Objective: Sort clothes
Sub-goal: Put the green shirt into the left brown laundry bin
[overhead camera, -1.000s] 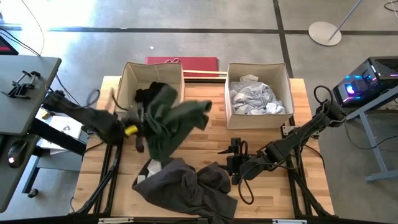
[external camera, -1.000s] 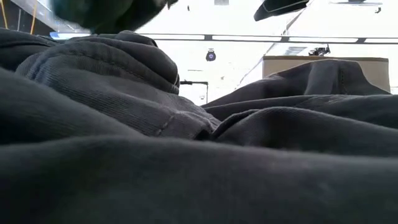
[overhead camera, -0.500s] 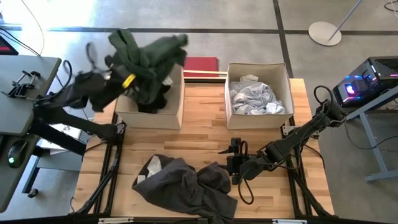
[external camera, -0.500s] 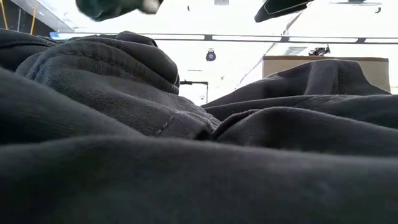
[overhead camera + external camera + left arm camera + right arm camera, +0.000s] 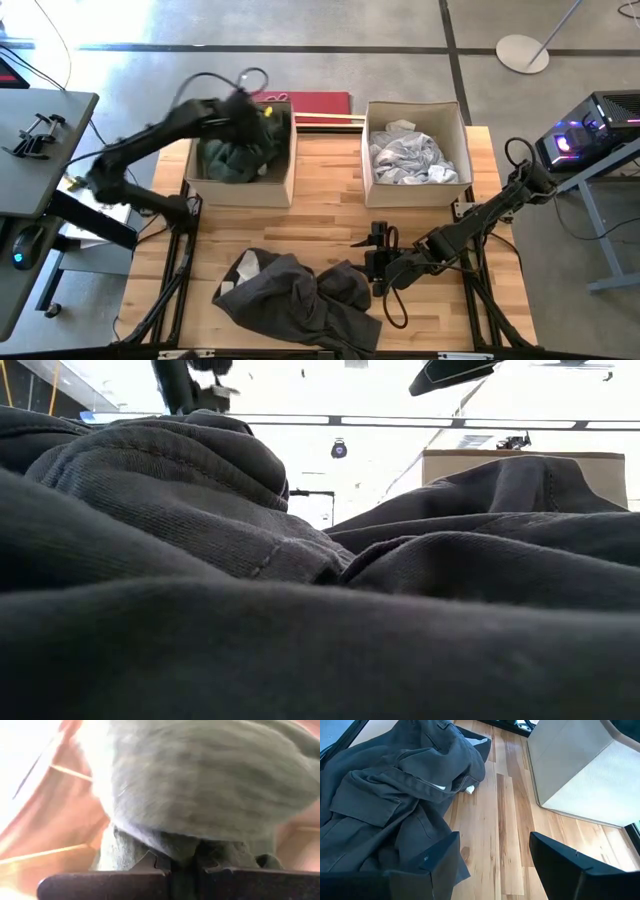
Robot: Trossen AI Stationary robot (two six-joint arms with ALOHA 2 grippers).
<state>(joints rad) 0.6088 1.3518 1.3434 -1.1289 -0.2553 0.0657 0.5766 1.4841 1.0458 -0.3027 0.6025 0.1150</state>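
Note:
A dark green garment (image 5: 232, 156) lies bunched in the left beige box (image 5: 288, 178). My left gripper (image 5: 258, 112) is above the box's far side and shut on the garment, which fills the left wrist view (image 5: 210, 780). A charcoal grey garment (image 5: 300, 295) lies crumpled on the table near its front edge and fills the low view (image 5: 300, 610). White and light grey clothes (image 5: 408, 158) lie in the right beige box (image 5: 366, 170). My right gripper (image 5: 378, 242) is open and empty, well above the table right of the charcoal garment (image 5: 395, 795). My left gripper pinches a bunched fold of the dark green garment (image 5: 186, 851) between its two fingers, which come from above. One layer or several, I cannot tell. The rest of the garment lies in the left box below the fingers.
A red flat thing (image 5: 295, 101) lies behind the left box. Bare wooden table (image 5: 330, 215) shows between the boxes and the charcoal garment. A grey side table (image 5: 40, 130) stands at the left, and a computer with coloured lights (image 5: 590, 135) at the right.
My left gripper has carried the dark green garment up from above the table's left middle, toward the far edge over the left box, and then down. The garment, which hung spread below the gripper, now lies bunched inside the box.

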